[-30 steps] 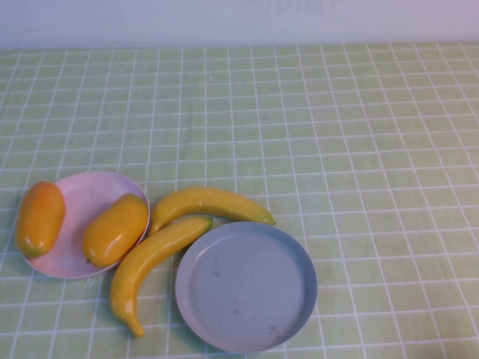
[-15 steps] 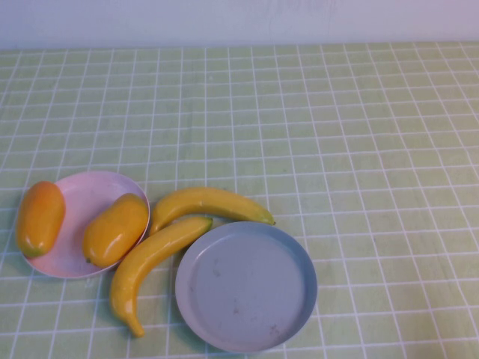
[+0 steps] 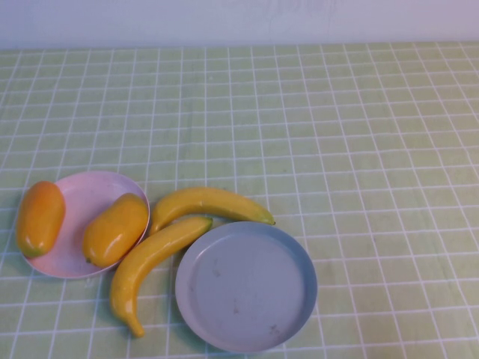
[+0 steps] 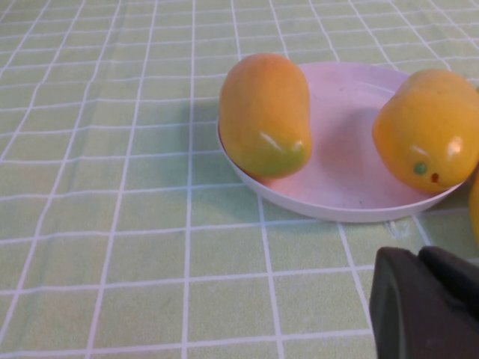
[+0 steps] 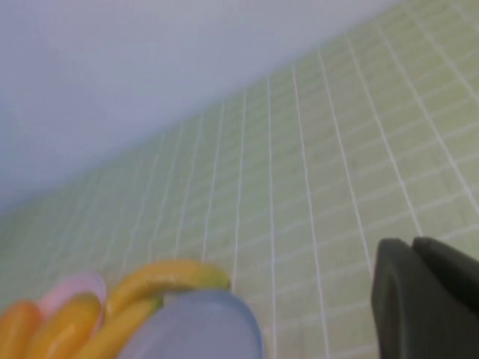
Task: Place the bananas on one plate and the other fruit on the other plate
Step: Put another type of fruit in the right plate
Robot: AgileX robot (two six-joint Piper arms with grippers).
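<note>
Tabletop (image 3: 359,134) far half and right side open. Near-left crowded: pink plate (image 3: 82,196) with two mangoes (image 3: 114,229), two bananas (image 3: 153,258) wedged between it and grey-blue plate (image 3: 247,286). Left end effector (image 4: 426,303) near pink plate; right end effector (image 5: 426,299) above tabletop.

- The two mangoes (image 4: 264,114) (image 4: 428,129) look like smooth, glossy plastic, with bright highlights on their skins.
- The two bananas (image 3: 208,204) (image 3: 150,265) have the same smooth plastic sheen.
- The pink plate (image 4: 348,168) is smooth with a soft, satin finish.
- The grey-blue plate (image 3: 247,286) looks matt, with faint scuffs on its floor.
- The green checked tablecloth (image 3: 337,134) appears matt, like cloth or vinyl.
- My left gripper (image 4: 426,303) and right gripper (image 5: 426,299), each low at its own wrist view's edge, show dark matt plastic.
</note>
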